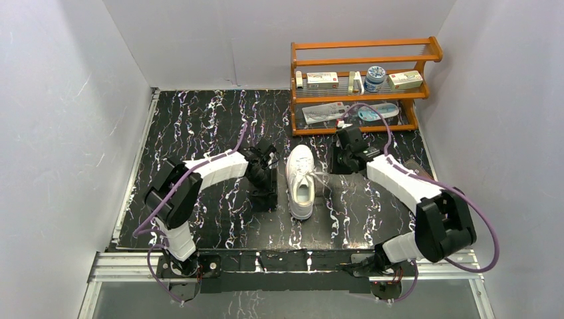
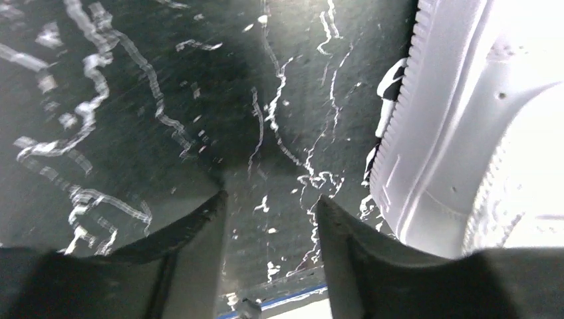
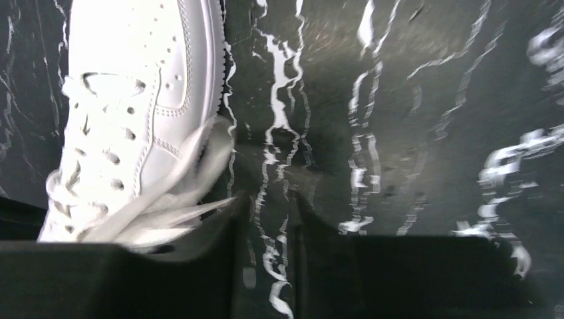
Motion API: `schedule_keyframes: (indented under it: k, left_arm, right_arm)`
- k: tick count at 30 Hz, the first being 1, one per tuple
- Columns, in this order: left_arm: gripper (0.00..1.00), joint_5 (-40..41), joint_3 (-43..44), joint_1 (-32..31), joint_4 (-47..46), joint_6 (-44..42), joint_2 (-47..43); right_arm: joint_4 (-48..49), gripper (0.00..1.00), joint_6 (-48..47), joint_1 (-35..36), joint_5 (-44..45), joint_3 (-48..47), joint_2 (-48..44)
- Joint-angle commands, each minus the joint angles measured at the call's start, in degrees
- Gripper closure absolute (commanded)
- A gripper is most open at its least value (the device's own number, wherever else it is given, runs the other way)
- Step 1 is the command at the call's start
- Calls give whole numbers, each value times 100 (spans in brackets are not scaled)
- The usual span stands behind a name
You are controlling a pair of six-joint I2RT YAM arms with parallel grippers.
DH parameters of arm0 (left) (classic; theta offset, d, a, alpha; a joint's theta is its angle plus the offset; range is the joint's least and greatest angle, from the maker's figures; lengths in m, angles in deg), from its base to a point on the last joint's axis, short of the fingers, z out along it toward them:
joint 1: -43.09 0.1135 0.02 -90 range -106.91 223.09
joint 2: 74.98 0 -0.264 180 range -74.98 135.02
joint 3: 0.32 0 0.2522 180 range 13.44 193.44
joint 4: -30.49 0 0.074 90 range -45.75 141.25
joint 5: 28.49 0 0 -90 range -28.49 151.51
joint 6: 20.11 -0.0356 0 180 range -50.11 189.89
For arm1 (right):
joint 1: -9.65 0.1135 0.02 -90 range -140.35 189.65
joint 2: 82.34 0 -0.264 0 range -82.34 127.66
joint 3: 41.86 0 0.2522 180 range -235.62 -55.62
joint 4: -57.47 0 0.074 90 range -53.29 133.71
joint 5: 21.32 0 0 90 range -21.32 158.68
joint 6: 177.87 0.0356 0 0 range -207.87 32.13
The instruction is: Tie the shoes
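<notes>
Wooden rack [image 1: 366,45] stands just beyond white sneaker [image 1: 300,179].

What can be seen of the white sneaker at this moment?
The sneaker is an all-white low-top. Its upper looks like smooth leather, with a perforated toe and a ribbed sole. It stands upright on the black marbled table, toe pointing away from the arm bases. Its thin laces are threaded through the eyelets but loose, the ends spilling off one side onto the table. No bow shows. Only the table visibly touches it.
</notes>
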Motion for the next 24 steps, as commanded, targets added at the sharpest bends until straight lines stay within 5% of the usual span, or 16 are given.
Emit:
schedule_keyframes:
  k: [1,4,5,14,19,24]
  left_arm:
    - [45,970,561,24,1161,-176,-894]
    - [31,1544,947,61,1758,-178,-1282]
    - [29,1737,1017,72,1923,-126,-1444]
    - [16,2798,2528,119,1280,-712,-3581]
    - [13,3082,3164,118,69,-1796,-4202]
    - [13,3328,3613,124,-171,-2377,-4313]
  right_arm:
    - [-1150,45,-609,-115,-23,-887,-705]
    - [-1943,5,-649,-118,-39,-1481,-1010]
    - [-2204,2,-629,-115,37,-1645,-1129]
    - [-3606,1,-850,-117,718,-3483,-2318]
    - [-3932,1,-581,-122,802,-4639,-2459]
    - [-3924,1,-599,-116,651,-5379,-2362]
